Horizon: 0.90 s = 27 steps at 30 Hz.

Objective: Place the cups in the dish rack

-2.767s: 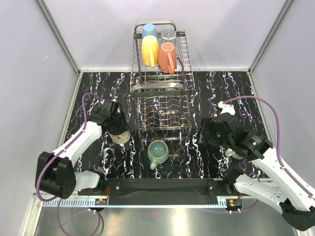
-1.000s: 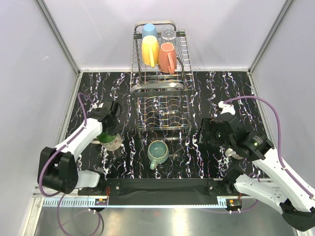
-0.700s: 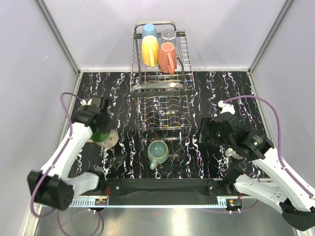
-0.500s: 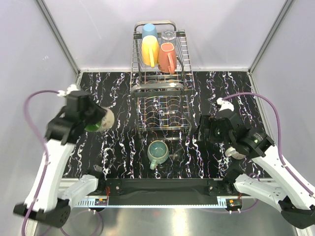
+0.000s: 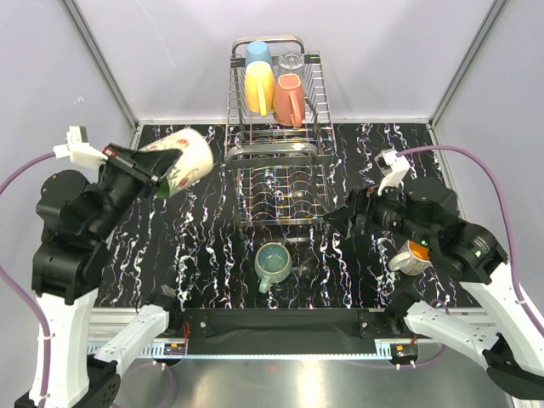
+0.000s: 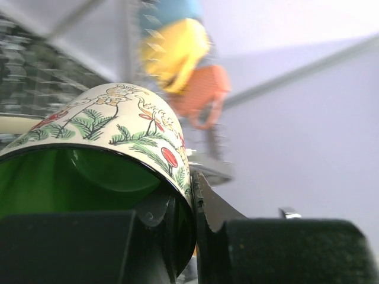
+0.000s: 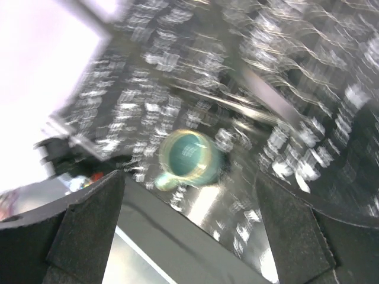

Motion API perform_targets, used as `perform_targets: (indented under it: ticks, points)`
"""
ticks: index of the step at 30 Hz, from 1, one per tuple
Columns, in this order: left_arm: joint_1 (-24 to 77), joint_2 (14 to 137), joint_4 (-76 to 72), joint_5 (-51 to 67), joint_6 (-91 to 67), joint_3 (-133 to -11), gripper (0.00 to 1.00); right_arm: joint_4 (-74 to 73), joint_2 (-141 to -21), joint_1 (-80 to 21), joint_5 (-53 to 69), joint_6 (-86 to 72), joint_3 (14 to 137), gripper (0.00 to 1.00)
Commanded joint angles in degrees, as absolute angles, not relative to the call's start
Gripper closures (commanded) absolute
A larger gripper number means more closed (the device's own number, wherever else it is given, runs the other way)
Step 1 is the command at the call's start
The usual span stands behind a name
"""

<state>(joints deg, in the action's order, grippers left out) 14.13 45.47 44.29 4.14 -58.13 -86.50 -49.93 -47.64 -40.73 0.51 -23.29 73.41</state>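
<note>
Black marbled tabletop (image 5: 212, 280) lies under the left gripper (image 5: 157, 174) clamping a cream, holly-painted, green-lined cup (image 5: 185, 161); right gripper (image 5: 340, 221) gapes wide.

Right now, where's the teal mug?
Top view: the teal mug stands upright on the table, about centre, just on the near side of the dish rack.

Motion-blurred teal mug (image 7: 188, 155), right-wrist view

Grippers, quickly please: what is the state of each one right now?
Left gripper: closed on the cream mug, held in the air.
Right gripper: jaws open, empty.
</note>
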Motion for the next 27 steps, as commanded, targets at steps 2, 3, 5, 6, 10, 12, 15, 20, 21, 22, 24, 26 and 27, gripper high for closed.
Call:
perform_targets:
  ticks: [2, 3, 5, 6, 10, 12, 15, 20, 21, 22, 24, 26, 27]
  points:
    - [14.15, 44.91, 13.39, 16.87, -69.33, -84.39, 1.00, -34.21, -47.72, -40.69, 21.06, -13.11, 76.29, 0.02]
    - [14.15, 44.65, 7.96, 18.01, -73.17, -83.77, 1.00, -30.54, -49.38, -40.69, 23.53, -11.53, 76.72, 0.02]
    - [14.15, 44.82, 2.75, 19.24, -77.06, -82.45, 1.00, -27.44, -51.58, -40.69, 29.16, -11.34, 79.44, 0.02]
    - [14.15, 45.43, -1.19, 20.29, -80.65, -82.01, 1.00, -24.38, -54.03, -40.78, 33.53, -11.60, 80.58, 0.02]
    - [14.41, 47.19, -12.98, 23.37, -88.65, -81.30, 1.00, -14.43, -58.87, -40.69, 41.99, -13.53, 84.98, 0.03]
    - [14.94, 47.81, -15.81, 23.38, -90.95, -81.91, 1.00, -9.70, -60.98, -40.69, 43.85, -13.19, 85.86, 0.04]
    - [16.69, 49.21, -18.96, 22.50, -96.39, -81.30, 1.00, -3.81, -63.36, -40.69, 46.14, -11.69, 87.19, 0.04]
    - [20.65, 52.38, -20.65, 22.94, -110.45, -78.32, 1.00, 2.98, -67.76, -40.78, 46.50, -4.60, 88.59, 0.04]
    - [22.13, 53.77, -23.18, 23.55, -114.05, -78.14, 1.00, 4.38, -68.81, -40.78, 46.23, -2.57, 88.51, 0.05]
    - [22.84, 54.49, -23.29, 24.16, -115.21, -78.31, 1.00, 5.44, -69.25, -40.69, 45.45, -0.55, 87.55, 0.05]
    - [24.34, 55.37, -21.63, 25.22, -116.36, -79.10, 1.00, 8.07, -71.18, -40.69, 44.74, 5.95, 86.75, 0.07]
    - [26.36, 56.07, -21.36, 25.40, -116.89, -79.62, 1.00, 8.35, -72.07, -40.69, 45.70, 11.39, 86.57, 0.08]
    - [27.15, 56.16, -22.23, 25.23, -117.42, -79.80, 1.00, 8.35, -72.94, -40.69, 45.44, 12.30, 86.57, 0.08]
